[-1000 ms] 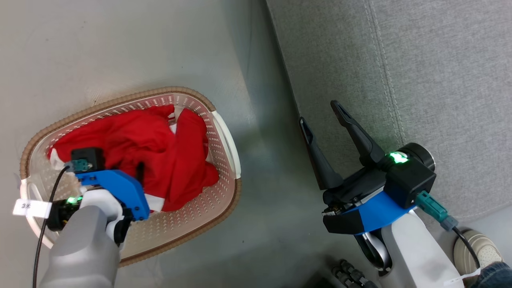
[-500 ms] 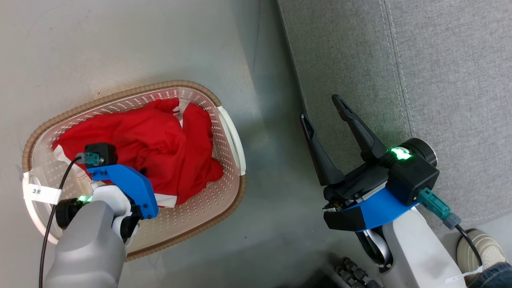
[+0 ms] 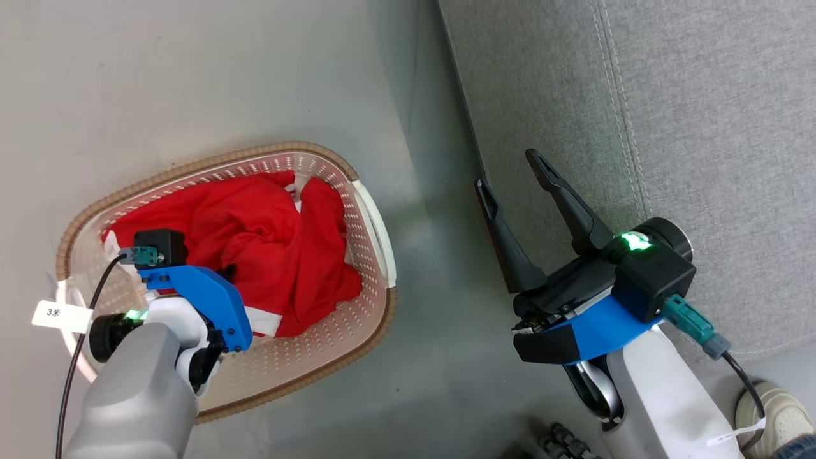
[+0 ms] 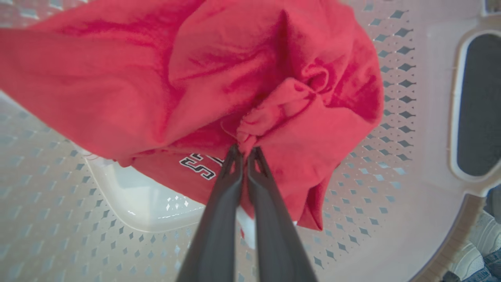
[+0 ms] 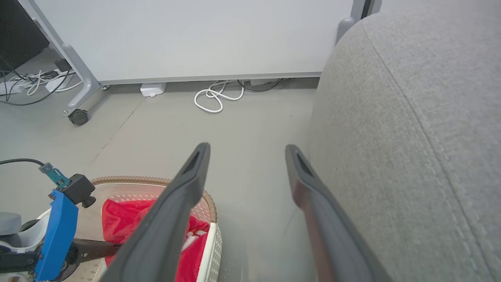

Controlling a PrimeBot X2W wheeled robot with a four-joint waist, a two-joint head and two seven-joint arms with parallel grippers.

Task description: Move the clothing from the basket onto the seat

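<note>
the clothing point(image 3: 268, 255) lies in the basket point(image 3: 280, 150), which stands on the floor point(image 3: 191, 76) left of the seat point(image 3: 701, 127). the right hand point(image 3: 507, 171) hangs between basket and seat.

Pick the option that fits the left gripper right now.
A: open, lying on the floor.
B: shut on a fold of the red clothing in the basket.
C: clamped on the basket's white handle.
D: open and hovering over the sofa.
B: in the left wrist view the left gripper has its fingers closed on a bunched fold of the clothing, inside the perforated basket.
</note>
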